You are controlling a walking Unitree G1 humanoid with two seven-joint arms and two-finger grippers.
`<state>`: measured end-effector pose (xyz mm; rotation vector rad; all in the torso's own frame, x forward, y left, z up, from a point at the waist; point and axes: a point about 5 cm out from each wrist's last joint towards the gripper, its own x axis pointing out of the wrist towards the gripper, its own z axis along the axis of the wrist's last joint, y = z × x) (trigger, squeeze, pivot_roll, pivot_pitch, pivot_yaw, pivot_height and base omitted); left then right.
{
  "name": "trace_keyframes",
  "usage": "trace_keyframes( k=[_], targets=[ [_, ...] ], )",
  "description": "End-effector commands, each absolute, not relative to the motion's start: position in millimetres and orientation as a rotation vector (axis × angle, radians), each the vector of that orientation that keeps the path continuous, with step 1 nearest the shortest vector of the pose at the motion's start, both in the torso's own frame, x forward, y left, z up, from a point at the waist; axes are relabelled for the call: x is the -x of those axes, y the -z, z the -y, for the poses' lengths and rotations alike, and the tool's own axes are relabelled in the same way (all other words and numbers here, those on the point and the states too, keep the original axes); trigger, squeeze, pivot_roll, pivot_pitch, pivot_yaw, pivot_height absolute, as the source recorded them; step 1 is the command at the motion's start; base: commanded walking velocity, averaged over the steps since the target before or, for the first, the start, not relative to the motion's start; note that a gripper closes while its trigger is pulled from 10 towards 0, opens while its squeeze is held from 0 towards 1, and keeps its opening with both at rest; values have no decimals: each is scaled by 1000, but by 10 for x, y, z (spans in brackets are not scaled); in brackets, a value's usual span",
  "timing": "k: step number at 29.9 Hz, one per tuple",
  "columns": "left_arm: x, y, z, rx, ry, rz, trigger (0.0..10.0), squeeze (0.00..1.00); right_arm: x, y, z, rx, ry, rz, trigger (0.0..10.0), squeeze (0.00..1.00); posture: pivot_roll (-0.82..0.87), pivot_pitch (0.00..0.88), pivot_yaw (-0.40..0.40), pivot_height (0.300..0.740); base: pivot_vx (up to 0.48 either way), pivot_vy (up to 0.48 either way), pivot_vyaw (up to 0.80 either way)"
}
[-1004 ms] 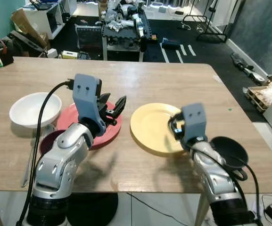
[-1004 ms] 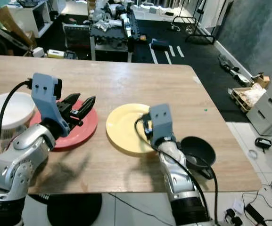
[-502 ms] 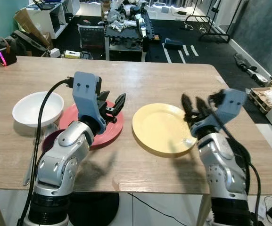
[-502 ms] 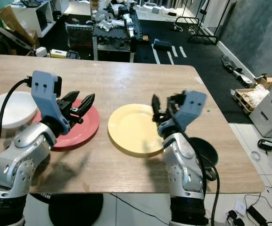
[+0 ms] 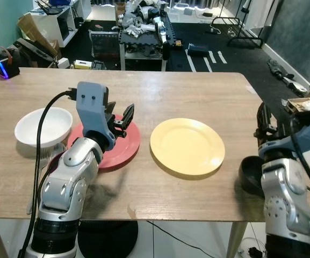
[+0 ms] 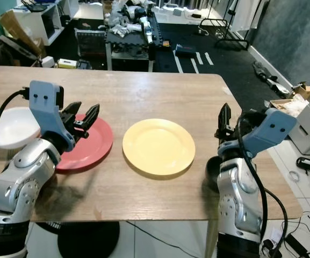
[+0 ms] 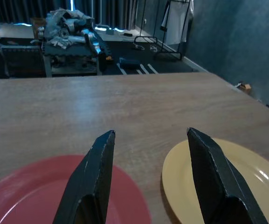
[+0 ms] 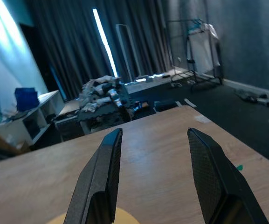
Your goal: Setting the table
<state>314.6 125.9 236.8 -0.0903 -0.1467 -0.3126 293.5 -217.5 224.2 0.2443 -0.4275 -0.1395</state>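
Note:
A yellow plate (image 5: 187, 146) lies on the wooden table (image 5: 197, 91), near its middle. A red plate (image 5: 123, 151) lies to its left, and a white bowl (image 5: 42, 126) sits further left. My left gripper (image 5: 120, 115) hovers open just above the red plate (image 7: 27, 198), with the yellow plate (image 7: 246, 186) beside one finger. My right gripper (image 6: 223, 122) is raised near the table's right edge, open and holding nothing, right of the yellow plate and above a black mug (image 5: 250, 173). Its fingers (image 8: 97, 186) point across the table.
Behind the far table edge stand a cluttered cart (image 5: 141, 27), white shelves (image 5: 52, 21) and boxes on a dark floor. More boxes (image 5: 305, 105) lie on the floor to the right. The table's far half is bare wood.
My right gripper left the yellow plate's rim, rose and swung right to the table's edge above the black mug. The left gripper shifted slightly left over the red plate.

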Motion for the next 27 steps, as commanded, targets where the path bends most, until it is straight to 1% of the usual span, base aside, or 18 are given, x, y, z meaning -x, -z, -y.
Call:
trace_keyframes(
  k=[1, 5, 10, 16, 20, 27],
  targets=[
    [-3110, -2285, -1319, 79, 283, 123, 10000, 0, -2877, -2199, 2136, -214, 98, 405, 10000, 0, -61, 2, 65, 740, 0, 0, 0],
    [-3073, -2204, -1402, 85, 235, 104, 10000, 0, -2837, -2131, 1998, -145, 5, 380, 10000, 0, -59, 3, 58, 740, 0, 0, 0],
    [-3091, -2218, -1435, 81, 209, 116, 10000, 0, -2882, -2130, 1987, -180, 6, 377, 10000, 0, -49, 3, 49, 740, 0, 0, 0],
    [-3141, -2286, -1473, 75, 192, 142, 10000, 0, -2934, -2146, 2035, -207, 37, 373, 10000, 0, -56, 10, 48, 740, 0, 0, -756],
    [-3153, -2289, -1420, 80, 210, 144, 10000, 0, -2915, -2142, 2103, -202, 60, 371, 10000, 0, -62, 12, 54, 740, 0, 0, -800],
    [-3187, -2297, -1343, 77, 231, 148, 10000, 0, -2875, -2122, 2128, -194, 73, 367, 10000, 0, -78, 16, 57, 740, 0, 0, -800]
  ],
)
